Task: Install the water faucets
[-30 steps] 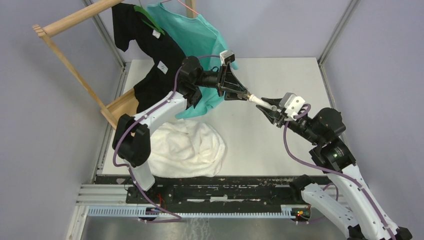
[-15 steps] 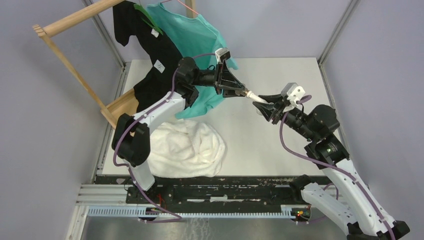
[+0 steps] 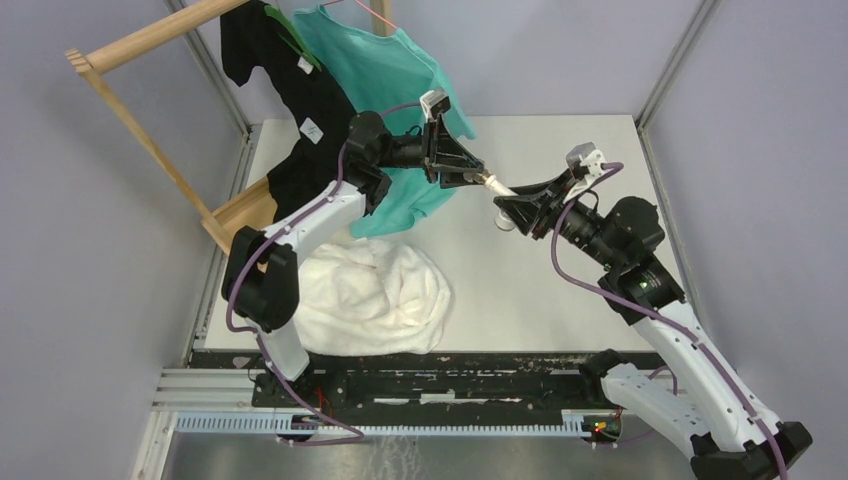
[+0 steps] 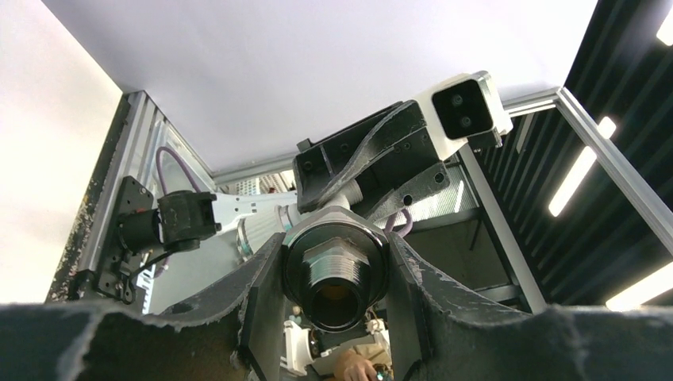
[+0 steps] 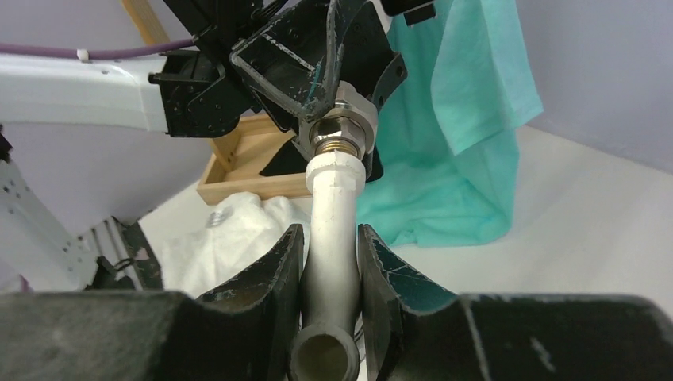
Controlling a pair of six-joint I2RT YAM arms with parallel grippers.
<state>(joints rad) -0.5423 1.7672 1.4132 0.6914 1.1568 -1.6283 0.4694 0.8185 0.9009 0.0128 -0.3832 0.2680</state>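
Note:
My right gripper (image 5: 330, 238) is shut on the white plastic spout (image 5: 331, 230); the blue dot is hidden. The spout's far end meets the round silver threaded fitting (image 5: 340, 131), which my left gripper (image 4: 337, 274) is shut on. In the left wrist view the fitting (image 4: 336, 274) fills the gap between the jaws, threads facing the camera. In the top view both grippers meet above the table's middle: left gripper (image 3: 468, 178), spout (image 3: 499, 189), right gripper (image 3: 508, 208). The spout and fitting look joined end to end in the air.
A teal shirt (image 3: 385, 70) and a black shirt (image 3: 300, 100) hang from a wooden rack (image 3: 150, 140) at the back left. A white towel (image 3: 370, 295) lies at the front left of the table (image 3: 560, 140). A wooden tray (image 5: 246, 171) sits by the rack.
Both grippers have moved slightly toward the back left, still joined at the spout and fitting. The right arm has stretched further over the table.

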